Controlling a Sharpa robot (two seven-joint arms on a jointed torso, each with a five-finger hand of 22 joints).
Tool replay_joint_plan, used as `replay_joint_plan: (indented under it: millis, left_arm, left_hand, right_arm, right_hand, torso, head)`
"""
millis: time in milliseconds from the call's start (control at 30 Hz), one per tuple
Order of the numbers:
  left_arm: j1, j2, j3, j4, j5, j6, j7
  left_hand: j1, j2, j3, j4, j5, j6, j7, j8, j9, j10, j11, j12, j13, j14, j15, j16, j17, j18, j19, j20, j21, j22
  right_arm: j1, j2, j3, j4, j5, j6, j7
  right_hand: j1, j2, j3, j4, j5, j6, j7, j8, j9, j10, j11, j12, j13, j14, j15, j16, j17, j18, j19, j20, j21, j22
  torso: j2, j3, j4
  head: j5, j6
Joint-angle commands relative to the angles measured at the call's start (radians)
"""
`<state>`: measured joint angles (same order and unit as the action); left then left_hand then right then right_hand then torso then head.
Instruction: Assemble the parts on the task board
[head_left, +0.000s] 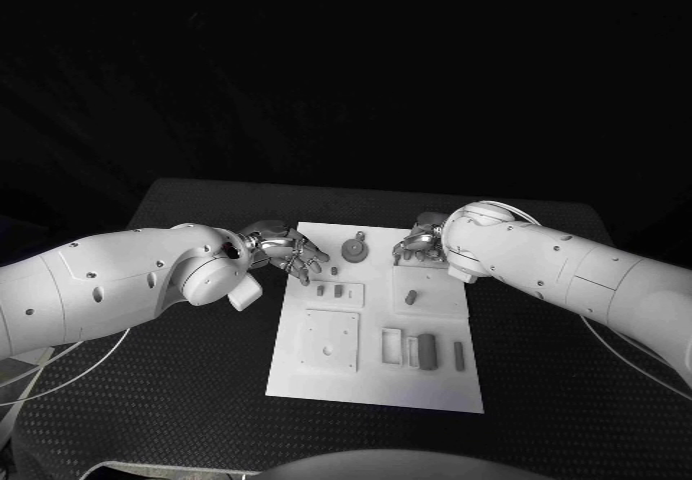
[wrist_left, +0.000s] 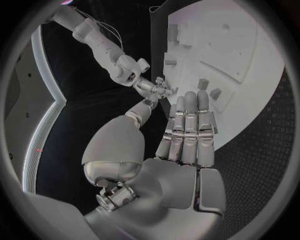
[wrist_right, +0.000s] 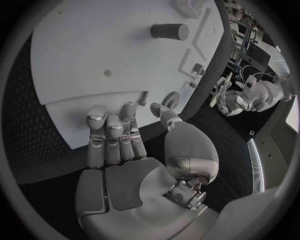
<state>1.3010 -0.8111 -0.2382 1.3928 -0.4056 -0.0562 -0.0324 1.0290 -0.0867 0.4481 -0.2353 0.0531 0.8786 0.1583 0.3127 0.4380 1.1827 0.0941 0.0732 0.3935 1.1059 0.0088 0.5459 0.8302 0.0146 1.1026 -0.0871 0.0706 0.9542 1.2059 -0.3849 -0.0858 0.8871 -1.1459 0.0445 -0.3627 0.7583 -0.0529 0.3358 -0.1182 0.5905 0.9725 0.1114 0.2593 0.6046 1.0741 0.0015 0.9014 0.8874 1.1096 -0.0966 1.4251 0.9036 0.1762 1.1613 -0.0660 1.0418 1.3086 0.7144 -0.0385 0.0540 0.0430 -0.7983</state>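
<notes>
From my head, my left hand (head_left: 286, 255) hovers and my right hand (head_left: 420, 240) rests, both empty, fingers apart, at the far corners of the white rectangular task board (head_left: 378, 390), the small grey parts (head_left: 411, 296) lying nearer me. At my left wrist the fingers (wrist_left: 187, 127) stretch flat over the board's edge; at my right wrist a grey cylindrical part (wrist_right: 169, 31) lies beyond my fingertips, so I judge that nothing is picked yet and the next move is a reach and pinch.

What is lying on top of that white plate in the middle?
The task board carries small grey parts: a round one, an oval one, and blocks. The right hand covers its far corner.
</notes>
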Motion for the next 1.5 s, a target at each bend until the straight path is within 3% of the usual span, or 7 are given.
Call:
replay_joint_plan:
  millis: [33,467,667,700,733,1133,1500]
  left_arm:
    - [0.001,0.005,0.001,0.002,-0.002,0.017,0.003]
    - [0.001,0.009,0.001,-0.004,-0.002,0.022,0.003]
    - [0.001,0.011,0.001,-0.006,-0.002,0.021,0.002]
    - [0.001,0.011,0.001,-0.007,-0.002,0.021,0.002]
    - [0.001,0.011,0.001,-0.007,-0.002,0.019,0.002]
    - [0.001,0.019,0.001,-0.009,-0.004,0.029,0.001]
    - [0.001,0.021,0.001,-0.011,-0.004,0.033,0.000]
  left_hand:
    - [0.004,-0.001,0.000,-0.006,-0.004,0.002,0.001,0.004,-0.001,-0.001,0.006,-0.002,-0.001,0.007,0.000,-0.005,0.002,-0.009,0.000,-0.002,0.002,0.002]
    - [0.003,-0.001,0.000,-0.005,-0.004,0.002,0.001,0.004,-0.001,-0.001,0.006,-0.002,-0.001,0.007,0.000,-0.005,0.002,-0.009,0.000,-0.002,0.002,0.002]
    - [0.003,-0.001,0.000,-0.005,-0.004,0.002,0.001,0.004,-0.001,-0.001,0.006,-0.002,-0.001,0.007,0.000,-0.006,0.002,-0.009,0.000,-0.002,0.002,0.002]
    - [0.003,-0.001,0.000,-0.005,-0.004,0.002,0.001,0.004,-0.001,-0.001,0.006,-0.002,-0.001,0.007,0.000,-0.006,0.002,-0.009,0.000,-0.002,0.002,0.002]
    - [0.003,-0.001,0.000,-0.005,-0.004,0.002,0.001,0.004,-0.001,-0.001,0.006,-0.002,-0.001,0.007,0.000,-0.006,0.002,-0.009,0.000,-0.002,0.002,0.002]
    - [0.000,-0.003,-0.002,-0.005,-0.004,0.001,0.000,0.004,-0.001,-0.001,0.006,-0.002,-0.001,0.006,0.000,-0.007,0.003,-0.010,-0.001,-0.001,0.002,0.002]
    - [-0.001,-0.003,-0.002,-0.004,-0.004,0.001,0.000,0.004,-0.001,-0.001,0.006,-0.002,-0.001,0.006,0.001,-0.007,0.003,-0.010,-0.001,-0.001,0.001,0.002]
  right_arm:
    - [-0.001,0.014,-0.002,-0.015,0.025,0.096,-0.020]
    - [0.003,0.047,-0.002,-0.050,-0.053,0.132,-0.021]
    - [0.003,0.064,-0.003,-0.072,-0.091,0.142,-0.018]
    - [0.003,0.067,-0.003,-0.077,-0.092,0.143,-0.018]
    - [0.003,0.069,-0.003,-0.082,-0.093,0.144,-0.018]
    - [0.002,0.109,-0.010,-0.123,-0.094,0.135,-0.009]
    - [0.000,0.128,-0.011,-0.148,-0.097,0.121,-0.003]
  right_hand:
    - [-0.031,0.004,-0.003,0.014,0.005,0.009,-0.004,0.004,-0.005,0.008,-0.004,0.005,-0.004,0.000,-0.010,0.005,0.003,0.086,-0.002,0.001,0.006,0.019]
    - [-0.043,0.016,0.003,-0.011,0.005,0.017,-0.007,0.005,-0.009,0.014,-0.007,0.008,-0.008,0.003,-0.012,0.009,0.009,0.086,-0.003,-0.003,0.014,0.019]
    - [-0.013,0.034,0.022,-0.080,0.005,0.031,-0.011,0.011,-0.007,0.021,-0.011,0.014,-0.011,0.008,-0.015,0.012,0.013,0.086,0.001,-0.001,0.021,0.017]
    - [0.006,0.001,0.110,-0.042,0.010,0.038,-0.012,0.013,-0.009,0.025,-0.008,0.012,-0.016,0.010,-0.017,0.007,0.012,0.086,0.007,0.002,0.015,0.010]
    - [0.013,-0.008,0.118,-0.048,0.005,0.036,-0.011,0.011,-0.010,0.025,-0.011,0.013,-0.016,0.012,-0.015,0.008,0.013,0.086,0.010,0.002,0.018,0.012]
    - [0.042,0.007,0.147,-0.087,0.001,0.043,-0.012,0.018,-0.005,0.027,-0.012,0.018,-0.017,0.016,-0.015,0.009,0.017,0.086,0.015,0.009,0.025,0.016]
    - [0.027,-0.012,0.144,-0.085,0.001,0.042,-0.011,0.019,-0.003,0.026,-0.011,0.017,-0.020,0.015,-0.014,0.006,0.017,0.086,0.014,0.013,0.024,0.015]
  torso:
    - [0.000,0.0000,0.0003]
    - [0.000,-0.0002,-0.0011]
    - [0.000,0.0005,-0.0003]
    - [0.000,0.0005,-0.0003]
    - [0.000,0.0007,-0.0001]
    - [0.000,0.0013,0.0003]
    - [0.000,0.0002,0.0004]
  head:
    - [-0.002,0.000]
    - [-0.002,-0.002]
    - [-0.004,-0.003]
    - [-0.004,-0.003]
    - [-0.005,-0.003]
    - [-0.009,-0.002]
    - [-0.009,-0.003]
